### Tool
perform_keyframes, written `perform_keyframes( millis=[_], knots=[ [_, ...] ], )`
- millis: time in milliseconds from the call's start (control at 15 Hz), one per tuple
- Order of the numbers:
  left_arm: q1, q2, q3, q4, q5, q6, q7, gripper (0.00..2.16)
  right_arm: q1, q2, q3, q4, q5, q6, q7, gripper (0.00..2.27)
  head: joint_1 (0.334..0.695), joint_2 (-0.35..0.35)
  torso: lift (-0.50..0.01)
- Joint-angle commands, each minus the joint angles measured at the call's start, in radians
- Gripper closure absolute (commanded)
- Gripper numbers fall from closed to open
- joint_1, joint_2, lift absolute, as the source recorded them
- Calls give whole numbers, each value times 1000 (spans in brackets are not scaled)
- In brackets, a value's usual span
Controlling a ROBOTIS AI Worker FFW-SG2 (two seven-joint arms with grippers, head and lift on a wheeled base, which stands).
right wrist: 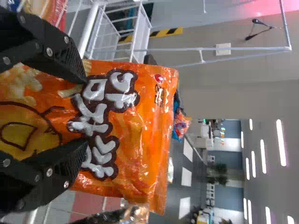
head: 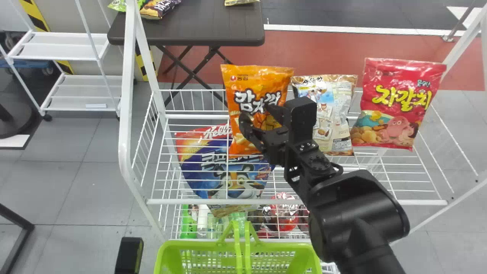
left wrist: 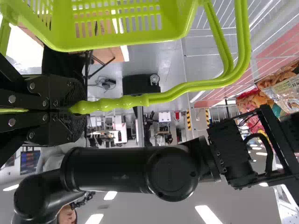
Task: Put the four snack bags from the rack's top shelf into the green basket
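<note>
My right gripper [head: 258, 114] stands open at the front of the upright orange snack bag [head: 262, 82]; whether it touches is unclear. In the right wrist view, the spread right gripper [right wrist: 86, 110] overlaps the orange bag [right wrist: 135, 126]. To the bag's right stand a white-brown bag [head: 331, 110] and a red bag [head: 399, 102] on the rack's top shelf [head: 296, 201]. A dark part of the left gripper [head: 129, 255] is at bottom left. Up close, the left gripper [left wrist: 72, 109] is shut on the handle [left wrist: 121, 102] of the green basket [head: 314, 262], low before the rack.
A blue cereal bag [head: 236, 171] shows through the shelf wires, with bottles and red packs [head: 285, 217] lower down. White rack posts [head: 129, 114] rise on the left side. Behind stand a dark table [head: 205, 26] with bags and a white shelf unit [head: 61, 45].
</note>
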Motion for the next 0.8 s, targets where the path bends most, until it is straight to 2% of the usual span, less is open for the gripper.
perform_keyframes(
  millis=[0, 267, 533, 733],
  knots=[
    [-1, 0, 5, 2, 4, 1, 0, 2145, 16, 1, 1, -20, 11, 4, 23, 2196, 695, -16, 0],
    [-1, 0, 9, 2, 9, 1, -1, 2145, 49, 1, -6, -72, -6, 7, 51, 2223, 695, 1, 0],
    [-1, -2, 16, 2, 10, 1, 0, 2145, 181, -12, -13, -288, -8, 72, 72, 2223, 695, 8, 0],
    [-1, -3, 26, 0, 10, 0, 0, 2145, 315, -69, -37, -537, -23, 197, 82, 2223, 695, 6, 0]
  ],
)
